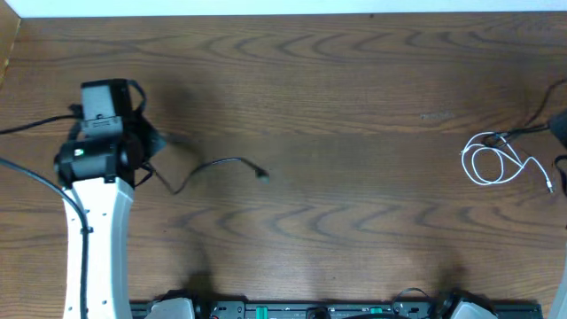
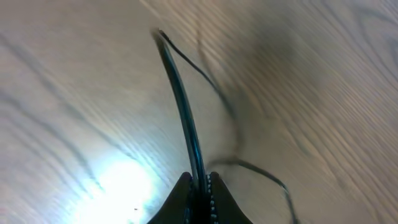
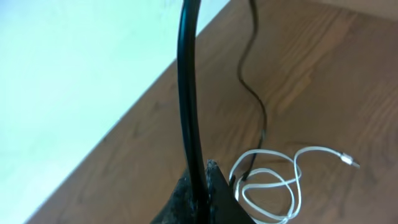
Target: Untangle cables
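Note:
My left gripper [image 1: 149, 158] [image 2: 200, 182] is shut on a thin black cable [image 1: 217, 164] [image 2: 180, 99]. That cable trails right across the table to a small plug [image 1: 262, 175]. A white cable [image 1: 493, 161] [image 3: 273, 186] lies loosely coiled at the far right, one plug [image 3: 349, 160] pointing away from the coil. My right gripper [image 3: 202, 171] is shut on another black cord [image 3: 188, 81], which rises from the jaws. A thin black strand [image 1: 523, 131] [image 3: 255, 93] comes down to the white coil's edge. In the overhead view the right gripper [image 1: 562, 128] is mostly out of frame.
The wooden table's far edge [image 1: 266, 12] borders a white surface. The left arm [image 1: 93, 230] reaches in from the front left, with its thicker black wires [image 1: 27, 173] beside it. The arm bases [image 1: 177, 308] [image 1: 461, 308] sit at the front edge.

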